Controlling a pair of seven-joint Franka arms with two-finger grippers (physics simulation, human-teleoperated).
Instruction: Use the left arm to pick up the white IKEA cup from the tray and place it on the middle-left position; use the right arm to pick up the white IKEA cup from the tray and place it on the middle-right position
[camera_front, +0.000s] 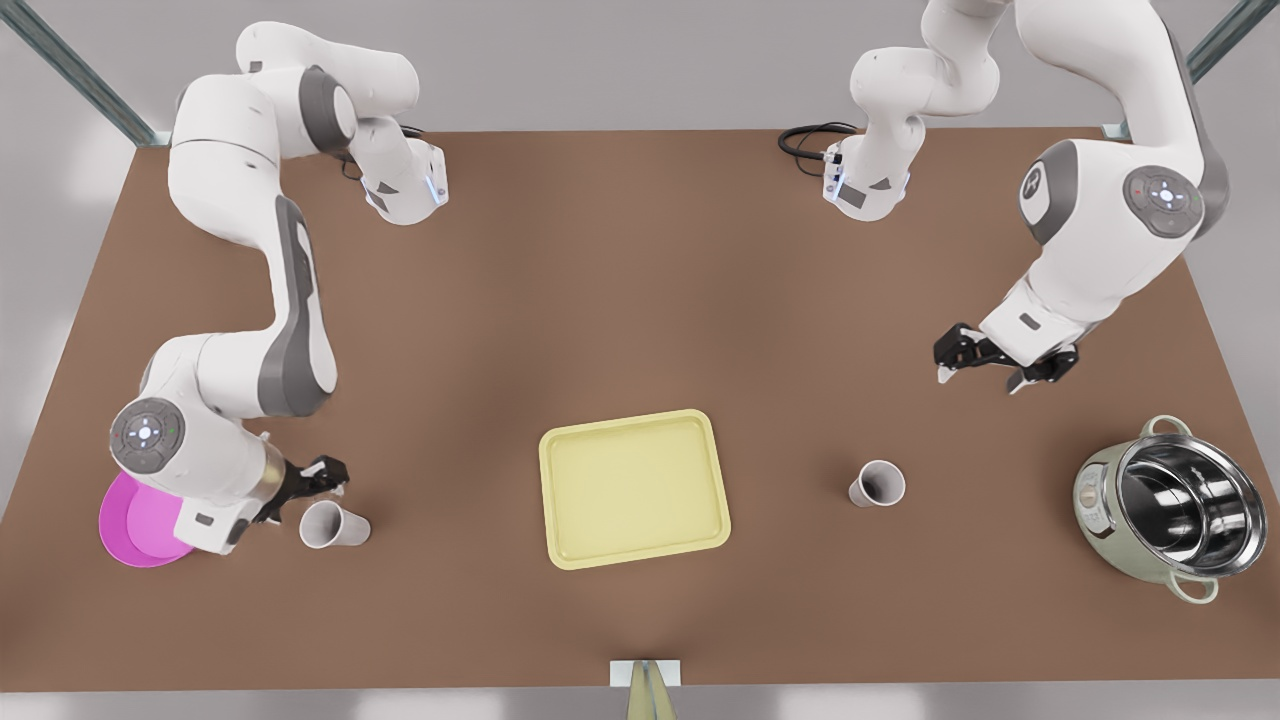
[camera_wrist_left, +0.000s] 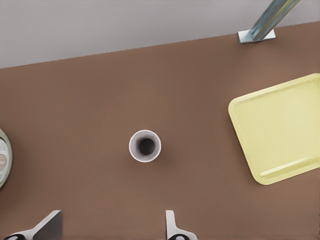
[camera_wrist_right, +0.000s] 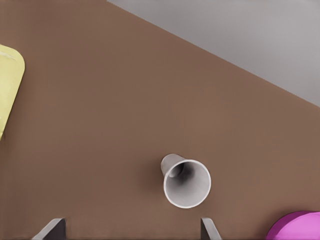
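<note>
White cup (camera_front: 878, 484) stands upright on the table beside the tray's (camera_front: 634, 489) pot side; my left gripper (camera_front: 990, 365) hovers above it, released, holding nothing. Another cup (camera_front: 335, 525), tilted, sits on the tray's plate side below my open, empty right gripper (camera_front: 318, 478).

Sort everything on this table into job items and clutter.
Job: tray; cup by the pink plate, at the open right gripper; cup nearer the pot, by the open left gripper.
Clutter: pink plate; pot.
</note>
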